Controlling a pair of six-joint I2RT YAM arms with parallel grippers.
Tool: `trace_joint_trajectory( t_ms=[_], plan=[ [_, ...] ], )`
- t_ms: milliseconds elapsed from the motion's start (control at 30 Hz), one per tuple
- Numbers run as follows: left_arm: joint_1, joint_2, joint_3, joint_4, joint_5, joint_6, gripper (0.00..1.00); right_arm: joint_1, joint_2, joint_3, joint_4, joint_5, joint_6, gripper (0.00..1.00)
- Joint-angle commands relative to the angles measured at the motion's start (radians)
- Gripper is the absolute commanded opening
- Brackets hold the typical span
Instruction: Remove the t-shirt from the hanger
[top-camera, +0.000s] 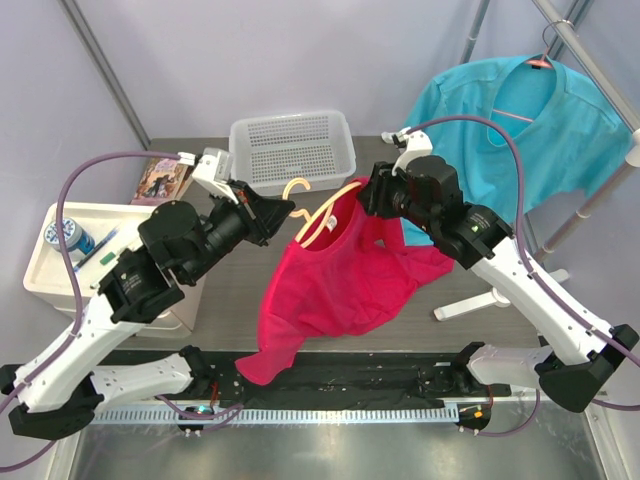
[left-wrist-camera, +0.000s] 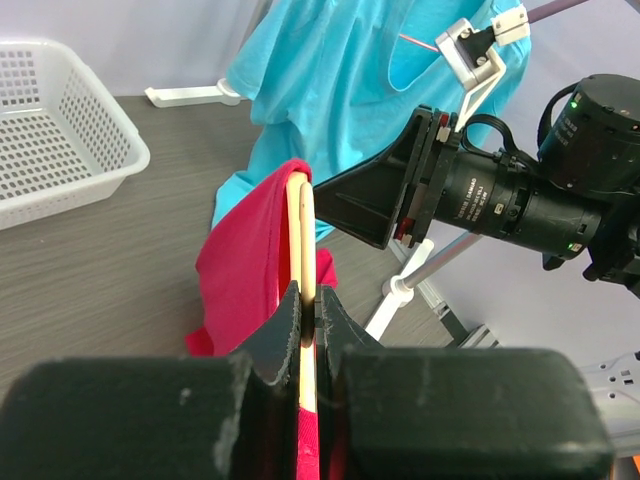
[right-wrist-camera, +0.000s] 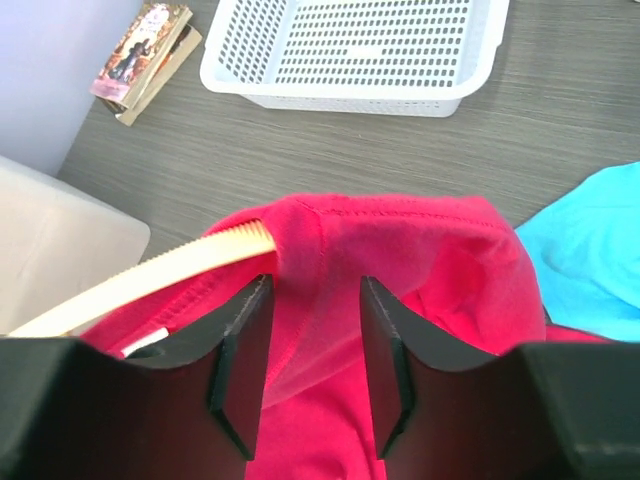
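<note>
A red t-shirt (top-camera: 340, 285) hangs from a cream hanger (top-camera: 318, 212) held up over the table between both arms. My left gripper (top-camera: 280, 215) is shut on the hanger at its hook (left-wrist-camera: 310, 300); the red cloth (left-wrist-camera: 245, 265) drapes off the far end. My right gripper (top-camera: 365, 195) sits over the shirt's shoulder (right-wrist-camera: 400, 260). Its jaws stand apart with a fold of red fabric between them (right-wrist-camera: 315, 300), just beside the hanger's ribbed end (right-wrist-camera: 170, 270). The fabric is not pinched.
A white perforated basket (top-camera: 292, 150) stands at the back of the table. A teal t-shirt (top-camera: 520, 130) hangs on a rack at the right, whose white foot (top-camera: 480, 300) lies on the table. A book (top-camera: 160, 180) and a white bin (top-camera: 60, 255) are at the left.
</note>
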Motion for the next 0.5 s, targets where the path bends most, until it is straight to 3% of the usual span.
trace_joint_trajectory(
  t_ms=[0,33,100,267,467],
  plan=[
    [0.002,0.004,0.031,0.053,0.012,-0.001,0.00,0.002,-0.012,0.016,0.086,-0.013,0.034,0.50],
    [0.002,0.012,0.034,0.049,0.009,0.004,0.00,0.003,-0.017,0.008,0.098,-0.016,0.037,0.55],
    [0.002,0.017,0.041,0.047,0.007,0.013,0.00,0.002,-0.016,-0.003,0.109,-0.007,0.034,0.56],
    [0.002,0.029,0.052,0.052,0.016,0.012,0.00,0.002,0.004,-0.007,0.092,0.059,0.008,0.50],
    [0.002,0.030,0.074,0.041,0.016,0.021,0.00,0.000,0.033,-0.006,0.096,0.082,-0.004,0.50]
  ],
)
